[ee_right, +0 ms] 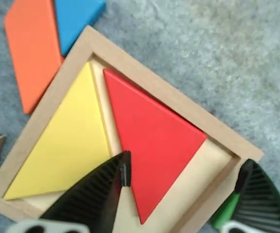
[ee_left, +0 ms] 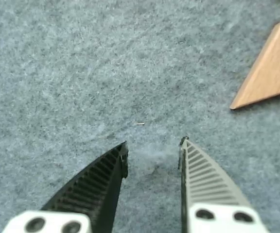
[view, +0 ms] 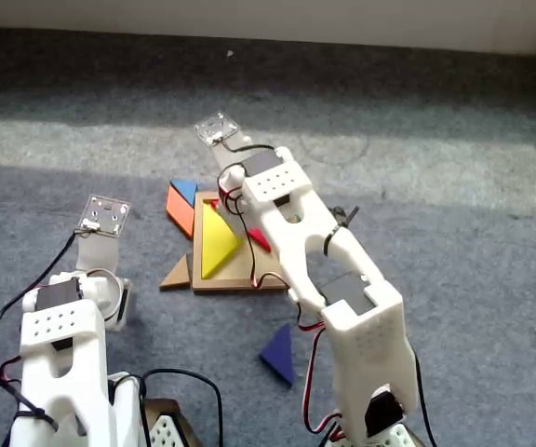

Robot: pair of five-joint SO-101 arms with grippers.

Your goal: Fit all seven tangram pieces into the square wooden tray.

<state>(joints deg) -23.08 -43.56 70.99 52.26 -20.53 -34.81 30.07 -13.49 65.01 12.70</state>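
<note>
The square wooden tray (view: 240, 285) lies mid-carpet with two pieces inside. The yellow triangle (ee_right: 64, 145) sits against its left rim, and the red triangle (ee_right: 152, 141) lies beside it across a slim gap, apparently not yet pushed home. The right gripper (ee_right: 186, 170) hangs over the red triangle with its jaws spread wide and empty, probably to nudge or re-grip that piece. The left gripper (ee_left: 153, 144), also parted and empty, is low over bare carpet near the wooden triangle (ee_left: 269, 73), which lies just beside the tray's near-left corner. The orange piece (view: 180, 214) and blue piece (view: 184, 189) lie at the far-left corner, and a dark blue triangle (view: 279, 354) is nearer, well apart. The right arm covers the tray's right side from above. A green patch (ee_right: 225, 213) by one finger may be a piece, though that is unclear.
</note>
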